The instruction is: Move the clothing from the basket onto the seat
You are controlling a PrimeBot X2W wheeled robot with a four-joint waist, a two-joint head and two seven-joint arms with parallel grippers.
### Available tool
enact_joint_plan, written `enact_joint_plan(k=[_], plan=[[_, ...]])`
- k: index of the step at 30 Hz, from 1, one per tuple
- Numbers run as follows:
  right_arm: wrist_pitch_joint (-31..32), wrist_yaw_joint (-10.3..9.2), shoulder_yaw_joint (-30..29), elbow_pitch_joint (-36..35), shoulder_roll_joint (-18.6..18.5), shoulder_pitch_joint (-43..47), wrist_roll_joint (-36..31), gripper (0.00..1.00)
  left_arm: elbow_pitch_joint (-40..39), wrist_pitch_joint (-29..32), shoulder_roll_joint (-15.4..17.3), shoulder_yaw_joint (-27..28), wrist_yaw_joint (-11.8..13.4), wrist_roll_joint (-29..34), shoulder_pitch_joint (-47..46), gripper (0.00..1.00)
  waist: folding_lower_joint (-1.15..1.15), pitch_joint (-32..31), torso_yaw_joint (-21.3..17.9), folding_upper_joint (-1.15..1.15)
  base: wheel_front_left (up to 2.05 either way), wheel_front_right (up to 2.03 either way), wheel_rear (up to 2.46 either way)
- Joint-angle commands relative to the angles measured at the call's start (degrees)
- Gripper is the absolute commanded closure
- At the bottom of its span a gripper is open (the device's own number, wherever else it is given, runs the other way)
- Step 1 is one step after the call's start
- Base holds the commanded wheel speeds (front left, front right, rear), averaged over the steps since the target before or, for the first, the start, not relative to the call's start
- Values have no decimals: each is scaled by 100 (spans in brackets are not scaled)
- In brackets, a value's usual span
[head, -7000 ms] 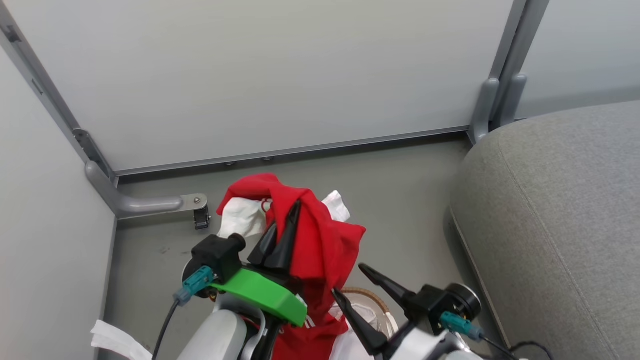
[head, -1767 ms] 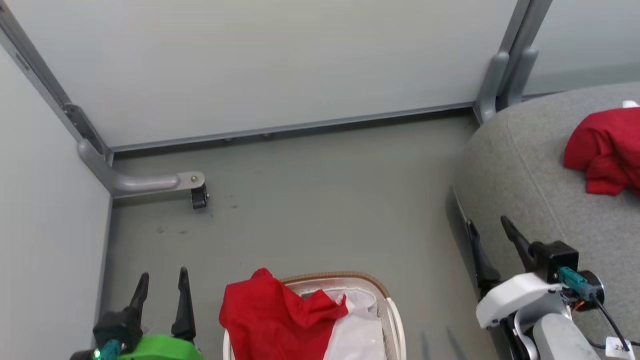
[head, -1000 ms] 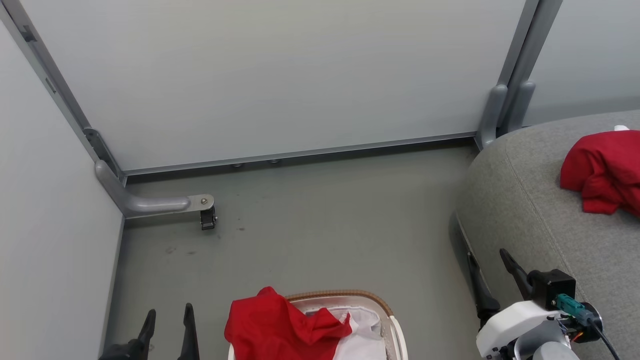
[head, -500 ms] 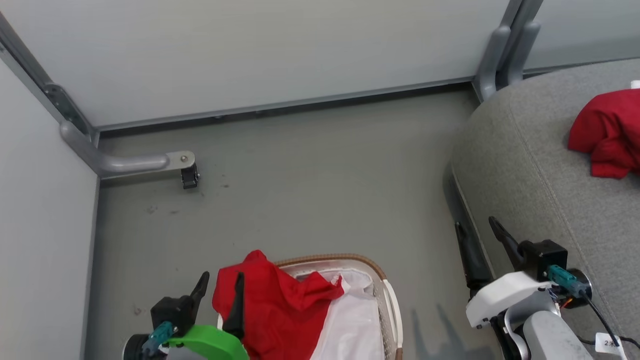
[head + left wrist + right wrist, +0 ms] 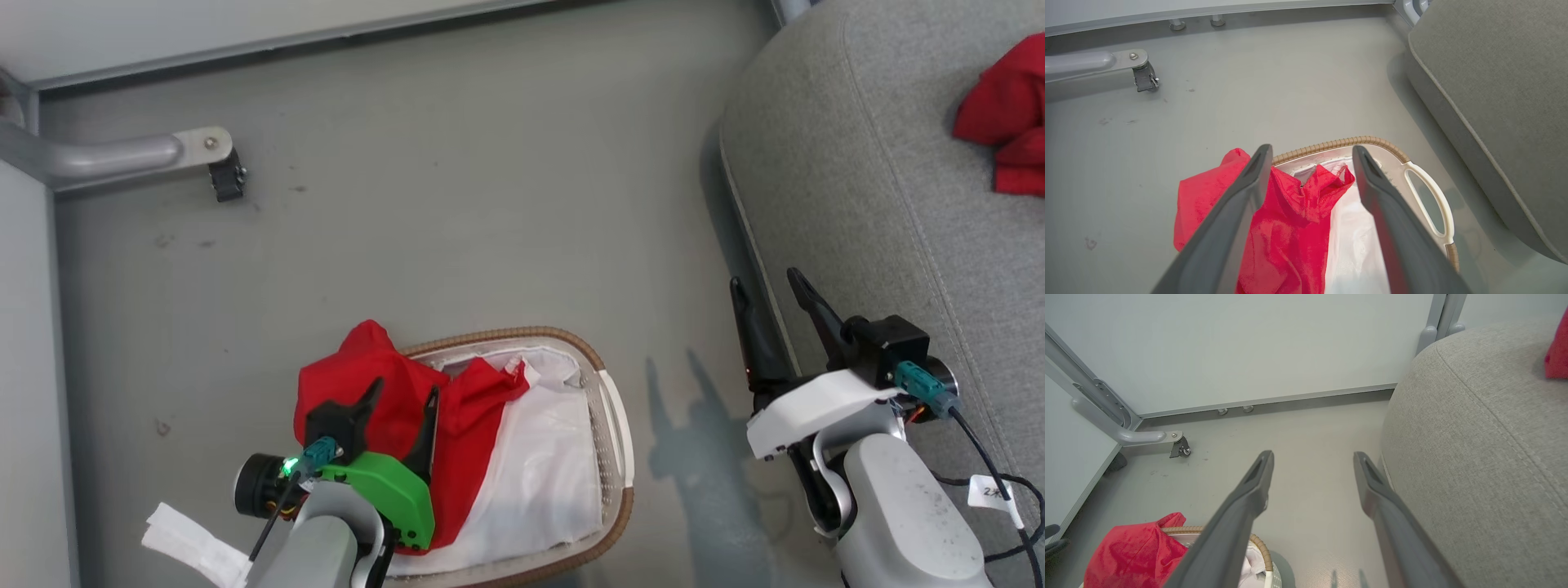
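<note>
Left gripper (image 5: 404, 390) spread apart over the red clothing (image 5: 347, 376). Risk: it grabs the white liner (image 5: 555, 441) beside it too, dragging the basket (image 5: 522, 333).

Soft, even, bright light fills all three views, without harsh glare. In the head view the right gripper (image 5: 763, 279) casts a faint two-pronged shadow onto the floor (image 5: 490, 204) to its left, and a darker band runs along the foot of the seat (image 5: 857, 163). The white liner (image 5: 555, 457) looks slightly washed out. Both wrist views bend straight lines near their edges, and the dark fingers (image 5: 1229, 228) blur close to the lens.
</note>
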Motion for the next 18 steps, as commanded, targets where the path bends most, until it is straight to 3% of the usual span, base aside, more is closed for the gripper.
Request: enact_joint_plan(k=[1,18], plan=[[-1,-8,22,-46,-20,-137,45,0,119,2,27,-71,-16,6,-227,0,0,689,-333,0,0,0,0],[-1,-8,381,-461,-18,-749,90,0,1714,2,26,-1258,-17,260,-1819,0,0,2190,-604,0,0,0,0]])
